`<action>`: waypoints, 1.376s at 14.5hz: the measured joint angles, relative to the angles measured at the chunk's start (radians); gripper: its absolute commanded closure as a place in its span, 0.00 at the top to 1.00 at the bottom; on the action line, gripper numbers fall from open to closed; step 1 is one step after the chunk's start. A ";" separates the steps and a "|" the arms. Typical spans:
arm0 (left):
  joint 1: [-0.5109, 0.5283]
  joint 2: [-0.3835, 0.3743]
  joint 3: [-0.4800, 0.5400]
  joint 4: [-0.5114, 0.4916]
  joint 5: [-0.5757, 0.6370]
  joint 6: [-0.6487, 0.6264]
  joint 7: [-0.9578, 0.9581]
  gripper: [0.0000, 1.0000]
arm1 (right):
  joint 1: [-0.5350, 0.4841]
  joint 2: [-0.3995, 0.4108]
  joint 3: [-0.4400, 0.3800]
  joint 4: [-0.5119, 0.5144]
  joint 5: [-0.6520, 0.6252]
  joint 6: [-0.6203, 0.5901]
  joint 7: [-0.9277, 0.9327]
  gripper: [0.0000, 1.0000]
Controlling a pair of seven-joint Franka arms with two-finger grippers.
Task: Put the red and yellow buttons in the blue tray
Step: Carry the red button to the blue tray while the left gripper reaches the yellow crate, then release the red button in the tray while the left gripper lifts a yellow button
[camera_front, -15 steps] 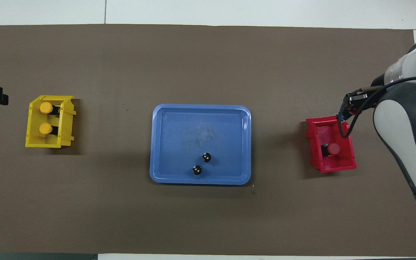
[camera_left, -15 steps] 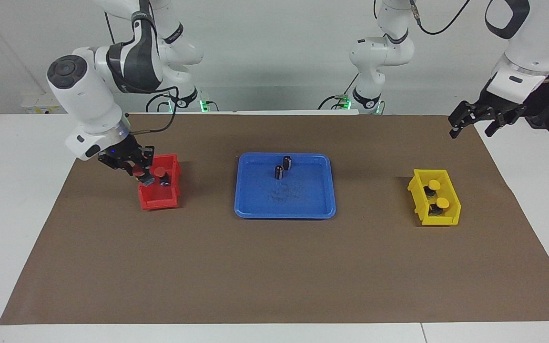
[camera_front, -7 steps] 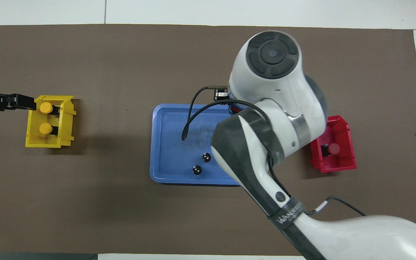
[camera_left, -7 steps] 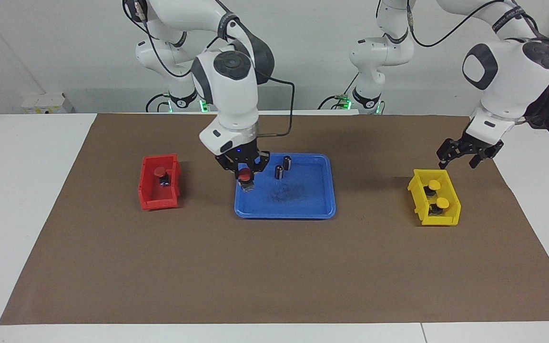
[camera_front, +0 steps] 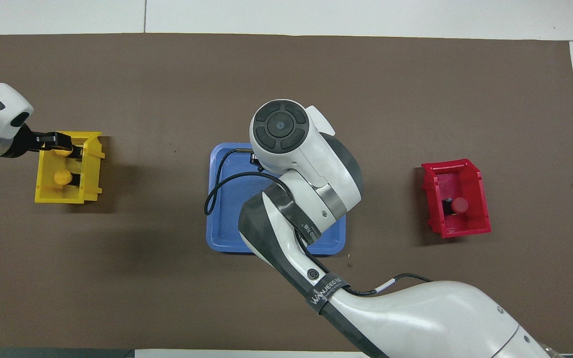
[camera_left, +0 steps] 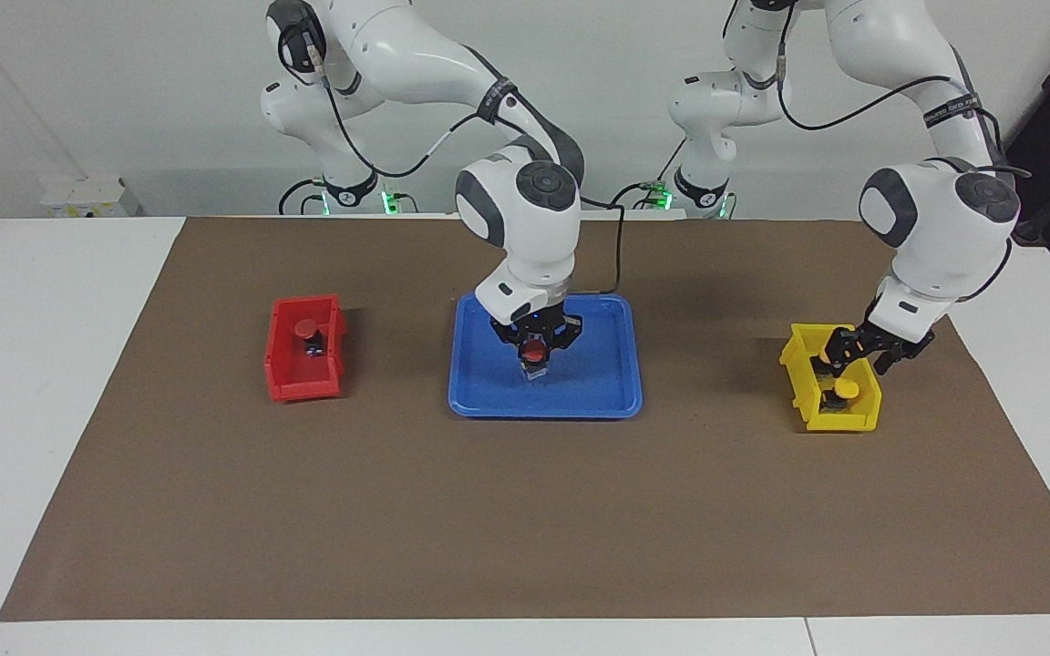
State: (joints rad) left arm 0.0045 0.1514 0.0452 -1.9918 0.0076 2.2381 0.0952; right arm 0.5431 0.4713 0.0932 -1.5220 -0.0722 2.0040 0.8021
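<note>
The right tool is clamped on a red button, cap up, and hangs low over the middle of the blue tray. Whether the base touches the tray floor cannot be made out. If it lets go from any height, the button, with a small base under a broad cap, could topple and roll toward the low rim. The arm also hides much of the tray, so anything standing beneath it could be knocked on the way down or out. The left tool, jaws apart, is above the yellow bin at the left arm's end of the table. One yellow button shows beside it; the other is covered. The buttons sit close together between tight walls, so a finger could land on a cap, jam against the wall, drag the light bin or tip the neighbour. A second red button waits in the red bin.
</note>
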 measured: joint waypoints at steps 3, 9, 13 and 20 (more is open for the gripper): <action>0.001 0.010 0.000 0.000 0.000 0.008 0.000 0.74 | 0.003 -0.001 0.000 -0.063 0.000 0.062 0.003 0.31; 0.001 0.051 0.000 -0.003 0.000 0.064 0.000 0.67 | 0.011 -0.012 0.000 -0.091 0.000 0.096 0.022 0.99; 0.001 0.060 0.000 -0.003 0.000 0.065 -0.002 0.02 | -0.024 -0.070 -0.022 -0.048 -0.016 0.058 -0.007 0.99; -0.007 0.066 -0.007 0.112 0.056 -0.015 0.002 0.02 | -0.459 -0.428 -0.026 -0.291 0.074 -0.149 -0.663 0.92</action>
State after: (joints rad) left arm -0.0028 0.2176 0.0383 -1.8800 0.0631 2.2229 0.0975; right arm 0.0839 0.0430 0.0671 -1.8131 0.0013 1.8549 0.1392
